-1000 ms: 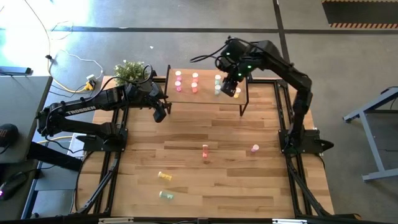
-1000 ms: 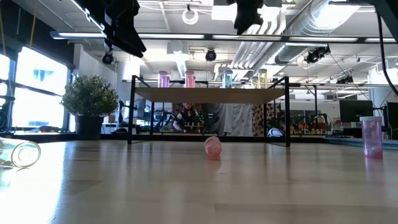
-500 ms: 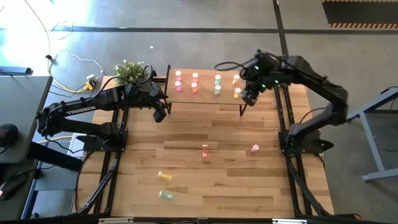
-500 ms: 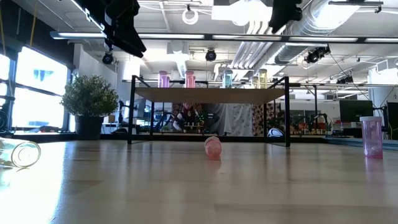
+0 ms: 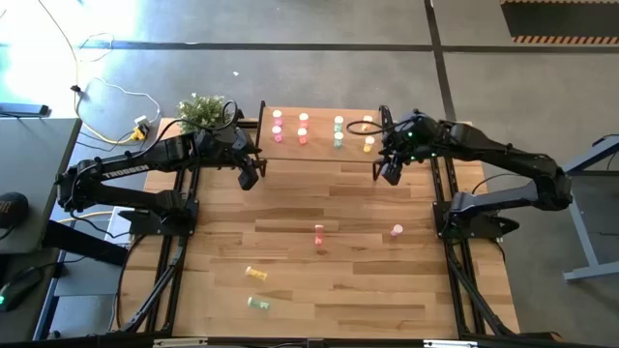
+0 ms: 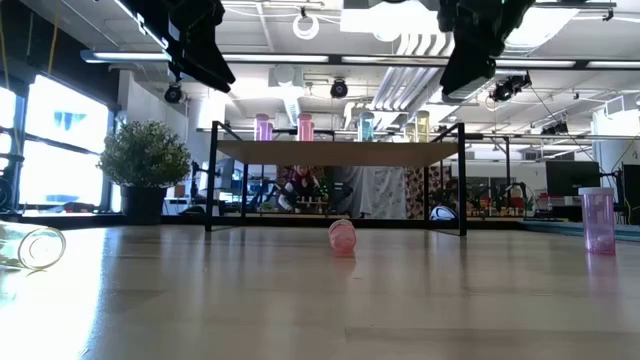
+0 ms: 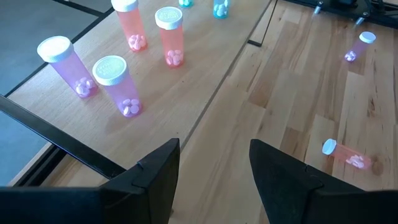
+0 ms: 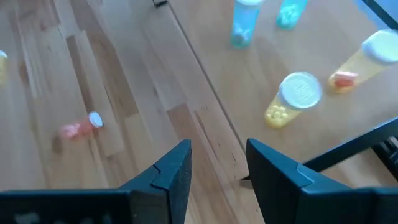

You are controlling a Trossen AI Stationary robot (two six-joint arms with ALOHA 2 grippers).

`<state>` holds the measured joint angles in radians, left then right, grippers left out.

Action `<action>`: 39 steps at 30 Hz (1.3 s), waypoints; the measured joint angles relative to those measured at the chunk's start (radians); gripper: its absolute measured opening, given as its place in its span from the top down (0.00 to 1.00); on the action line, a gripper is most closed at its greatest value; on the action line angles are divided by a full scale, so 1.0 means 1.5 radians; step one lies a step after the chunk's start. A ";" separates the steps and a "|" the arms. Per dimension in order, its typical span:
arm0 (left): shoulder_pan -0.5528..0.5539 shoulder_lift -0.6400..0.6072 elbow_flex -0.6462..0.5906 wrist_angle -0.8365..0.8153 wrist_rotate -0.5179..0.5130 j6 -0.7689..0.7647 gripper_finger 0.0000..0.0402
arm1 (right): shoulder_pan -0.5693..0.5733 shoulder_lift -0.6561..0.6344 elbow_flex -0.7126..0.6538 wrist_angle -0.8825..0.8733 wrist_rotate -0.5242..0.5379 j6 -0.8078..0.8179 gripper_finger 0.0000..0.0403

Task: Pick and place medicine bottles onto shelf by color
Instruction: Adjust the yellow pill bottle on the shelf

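Your right end effector hovers spread, empty, off shelf corner | left end effector spread beside shelf | bottles upright on shelf, pink bottle standing on tabletop | potted plant, possibly artificial, at tabletop corner

Plank table, four bottles loose; shelf, eight upright

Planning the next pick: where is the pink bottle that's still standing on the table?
In the high view the pink bottle stands upright on the tabletop's right side, right of the fallen red-orange bottle and in front of the shelf, nearer the right arm's base.
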<state>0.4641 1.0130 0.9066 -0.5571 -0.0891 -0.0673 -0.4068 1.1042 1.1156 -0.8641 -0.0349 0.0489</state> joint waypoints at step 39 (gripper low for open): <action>0.000 0.000 0.000 0.000 0.000 0.000 0.54 | -0.036 0.068 -0.100 0.184 0.055 -0.016 0.64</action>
<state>0.4641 1.0130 0.9066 -0.5564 -0.0887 -0.0669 -0.4603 1.2057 0.9653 -0.5882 0.0469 0.0254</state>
